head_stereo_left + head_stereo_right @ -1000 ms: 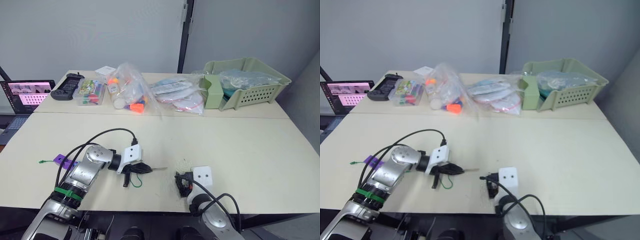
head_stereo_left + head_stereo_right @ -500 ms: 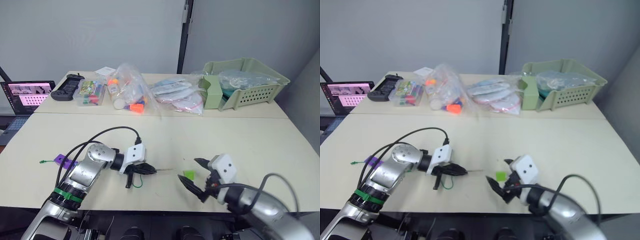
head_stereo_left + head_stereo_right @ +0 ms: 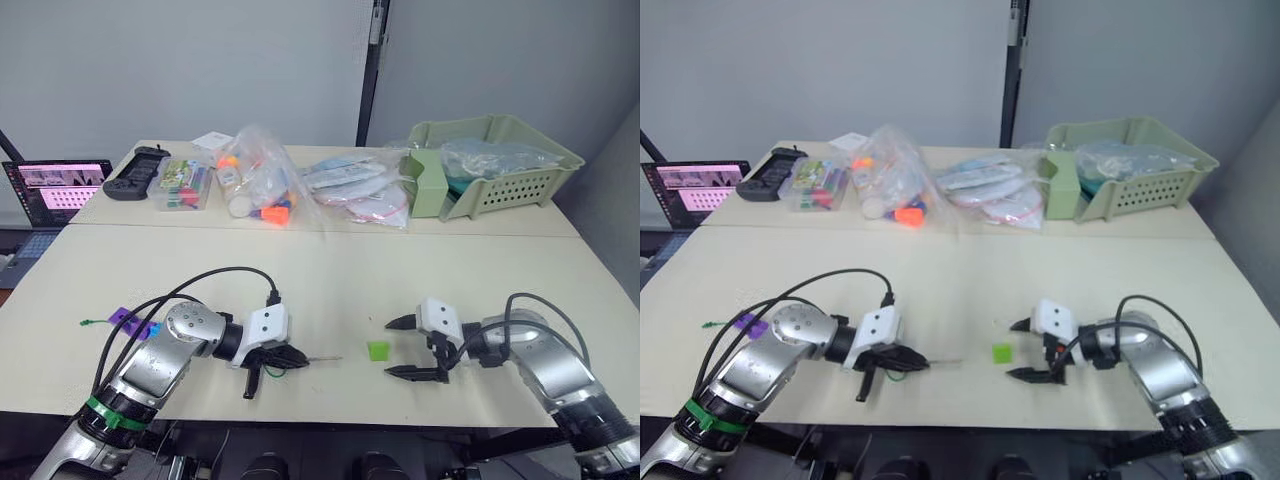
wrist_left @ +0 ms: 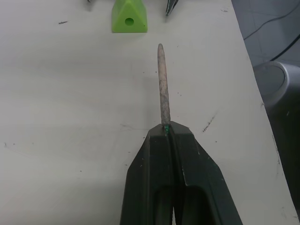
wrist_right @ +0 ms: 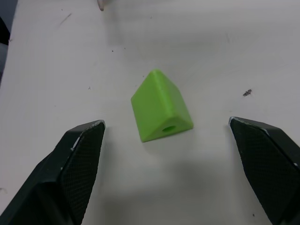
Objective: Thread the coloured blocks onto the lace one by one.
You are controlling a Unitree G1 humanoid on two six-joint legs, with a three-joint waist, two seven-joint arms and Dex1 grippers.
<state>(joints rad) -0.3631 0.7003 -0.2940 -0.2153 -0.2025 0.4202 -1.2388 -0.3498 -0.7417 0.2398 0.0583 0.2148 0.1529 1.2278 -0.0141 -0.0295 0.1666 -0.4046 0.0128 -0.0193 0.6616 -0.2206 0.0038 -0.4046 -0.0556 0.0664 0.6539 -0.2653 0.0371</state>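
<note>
While left pincer (image 4: 169, 133) clamps stiff lace tip (image 4: 162, 82), wedge-shaped light-green block (image 5: 161, 106) lies free.

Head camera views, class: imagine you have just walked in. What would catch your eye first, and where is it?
Probably the light green block lying alone near the table's front edge, with the right gripper open just beside it. To its left, the left gripper is shut on the lace, whose pale stiff tip points toward the block. Bagged toys and a green basket line the far side.
</note>
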